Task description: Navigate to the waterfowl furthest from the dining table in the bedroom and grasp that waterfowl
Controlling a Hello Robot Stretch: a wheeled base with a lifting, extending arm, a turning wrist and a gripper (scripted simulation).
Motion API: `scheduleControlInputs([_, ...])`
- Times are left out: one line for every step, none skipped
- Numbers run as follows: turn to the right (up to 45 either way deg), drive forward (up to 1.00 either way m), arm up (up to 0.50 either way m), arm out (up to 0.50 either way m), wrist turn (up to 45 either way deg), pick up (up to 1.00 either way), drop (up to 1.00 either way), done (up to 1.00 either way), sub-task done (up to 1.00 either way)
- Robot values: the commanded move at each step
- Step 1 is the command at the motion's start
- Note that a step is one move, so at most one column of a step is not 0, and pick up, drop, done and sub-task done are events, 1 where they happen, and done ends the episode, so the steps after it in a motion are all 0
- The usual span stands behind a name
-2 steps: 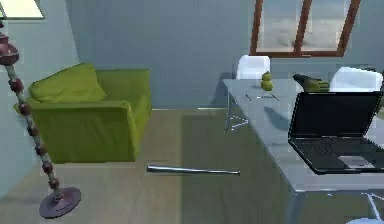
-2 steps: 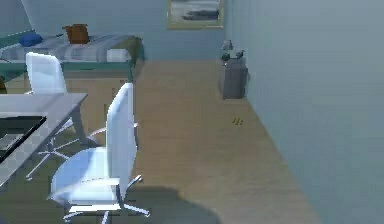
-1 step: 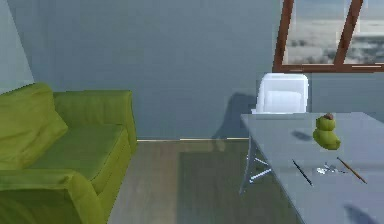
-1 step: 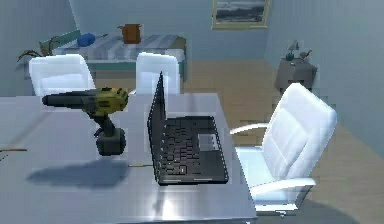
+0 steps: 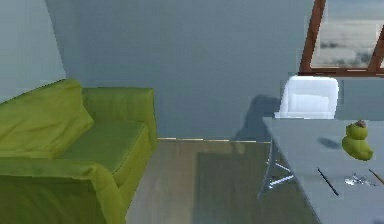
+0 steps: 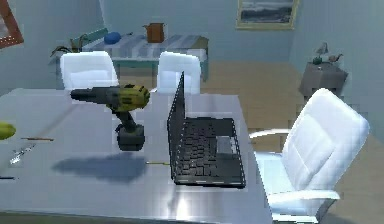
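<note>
A small yellow-green lumpy thing (image 5: 357, 141) stands on the grey dining table (image 5: 305, 165) at the forward view's right. I cannot tell from its shape whether it is a waterfowl. A sliver of the same yellow-green thing (image 6: 5, 130) shows at the arm side view's left edge, on the same table (image 6: 90, 185).
A green sofa (image 5: 70, 140) takes up the forward view's left, with bare floor (image 5: 200, 185) between it and the table. White chairs (image 5: 308, 97) (image 6: 318, 135) ring the table. A drill (image 6: 118, 110), a laptop (image 6: 205, 140) and cutlery (image 5: 340, 182) lie on it. A bed (image 6: 150, 45) stands far back.
</note>
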Motion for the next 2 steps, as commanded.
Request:
scheduleControlInputs([0.0, 0.15, 0.00, 0.00, 0.0, 0.00, 0.00, 0.00, 0.00])
scheduleControlInputs([45.0, 0.00, 0.00, 0.00, 0.0, 0.00, 0.00, 0.00, 0.00])
